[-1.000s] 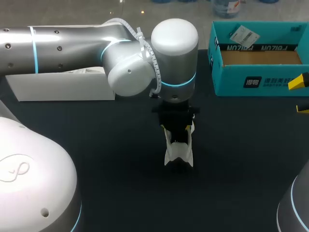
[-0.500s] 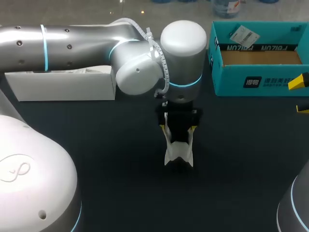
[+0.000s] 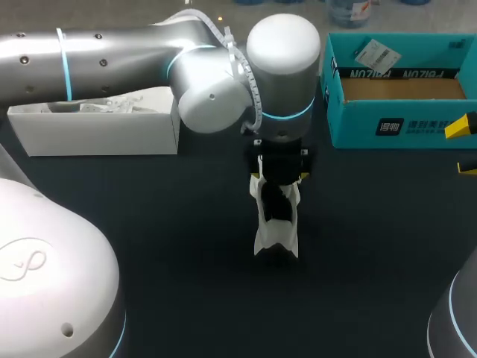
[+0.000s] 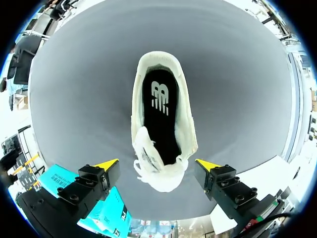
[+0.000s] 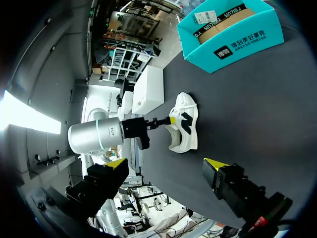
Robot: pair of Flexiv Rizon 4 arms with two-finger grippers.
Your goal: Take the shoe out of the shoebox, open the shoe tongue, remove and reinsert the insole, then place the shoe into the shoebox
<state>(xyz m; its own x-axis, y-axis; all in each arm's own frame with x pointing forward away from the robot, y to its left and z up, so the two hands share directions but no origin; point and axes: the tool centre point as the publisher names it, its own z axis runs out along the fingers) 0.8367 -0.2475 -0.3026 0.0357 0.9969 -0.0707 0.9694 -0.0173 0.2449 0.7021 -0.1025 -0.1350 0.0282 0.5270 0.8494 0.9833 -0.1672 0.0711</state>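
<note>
Dark table point(image 3: 149, 239) is filling the head view. A white box point(image 3: 97, 134) is sitting at ten o'clock. The left arm point(image 3: 127, 52) is crossing above it to the middle, its hand point(image 3: 277, 179) pointing straight down over the white shoe point(image 3: 276, 235) at the centre. The teal shoebox point(image 3: 402, 123) is standing open at two o'clock, well apart from the shoe. The right hand point(image 3: 466, 148) is hanging at three o'clock, fingers parted and holding nothing.

The left wrist view is looking into the shoe: the black insole point(image 4: 159, 114) is lying inside, and the left hand's fingers point(image 4: 106, 164) are standing wide on either side, touching nothing. Only the right wrist view is showing the shoe side-on, upright on its sole.
</note>
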